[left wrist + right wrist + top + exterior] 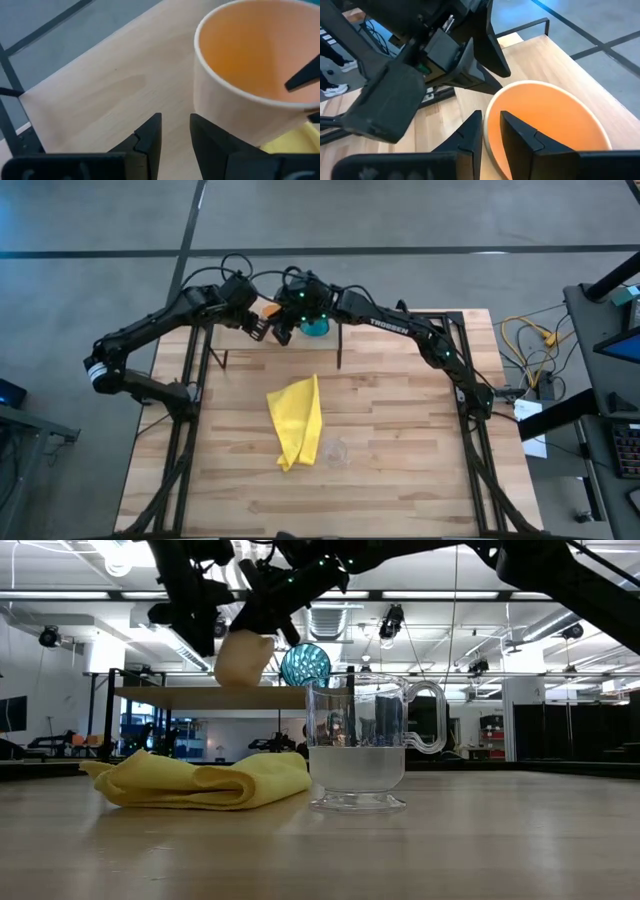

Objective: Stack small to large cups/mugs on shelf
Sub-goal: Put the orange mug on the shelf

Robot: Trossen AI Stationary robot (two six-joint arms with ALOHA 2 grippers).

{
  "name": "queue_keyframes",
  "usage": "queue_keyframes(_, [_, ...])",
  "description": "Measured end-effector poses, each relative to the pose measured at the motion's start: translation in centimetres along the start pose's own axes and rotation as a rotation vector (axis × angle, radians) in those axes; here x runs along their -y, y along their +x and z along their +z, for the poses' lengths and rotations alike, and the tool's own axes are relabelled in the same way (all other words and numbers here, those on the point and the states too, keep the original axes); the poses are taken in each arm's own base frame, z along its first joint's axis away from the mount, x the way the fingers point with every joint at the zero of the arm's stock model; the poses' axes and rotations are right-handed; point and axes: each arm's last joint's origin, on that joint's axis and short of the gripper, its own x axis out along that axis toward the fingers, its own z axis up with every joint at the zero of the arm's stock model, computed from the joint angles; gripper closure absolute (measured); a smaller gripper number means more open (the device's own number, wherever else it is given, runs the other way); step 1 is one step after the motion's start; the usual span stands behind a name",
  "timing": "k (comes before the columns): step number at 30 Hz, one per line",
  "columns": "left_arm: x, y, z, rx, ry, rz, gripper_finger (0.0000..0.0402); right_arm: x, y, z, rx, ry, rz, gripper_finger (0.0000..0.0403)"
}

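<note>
Slippage is the worry: the right end effector point(491, 120) pinches the tilted orange mug point(245, 658) by its rim alone just above the shelf point(170, 697), beside the teal tumbler point(305, 665), while the left end effector point(175, 125), slightly open and empty, hovers close enough to bump it.

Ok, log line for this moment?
right end effector at orange mug rim, at shelf | left end effector open | teal tumbler on shelf | glass mug on table

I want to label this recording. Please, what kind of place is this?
Probably a robotics lab or workshop in a large industrial hall. It has a bare concrete floor, ceiling lights and ducts overhead, and loose cables beside the wooden table.
</note>
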Motion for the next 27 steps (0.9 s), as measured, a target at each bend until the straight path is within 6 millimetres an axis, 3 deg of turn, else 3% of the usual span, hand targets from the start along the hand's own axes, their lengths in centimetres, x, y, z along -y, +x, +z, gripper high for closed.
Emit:
queue_keyframes(20, [-0.6,-1.7,-0.8,0.013,0.018,0.003,0.0314,-1.3,0.0,0.3,0.03,0.025,0.064,0.0339])
queue_keyframes(27, [-1.4,-3.3,-1.7,0.024,0.017,0.043,0.0314,-4.0,-1.2,0.7,0.007,0.018,0.171,0.0345])
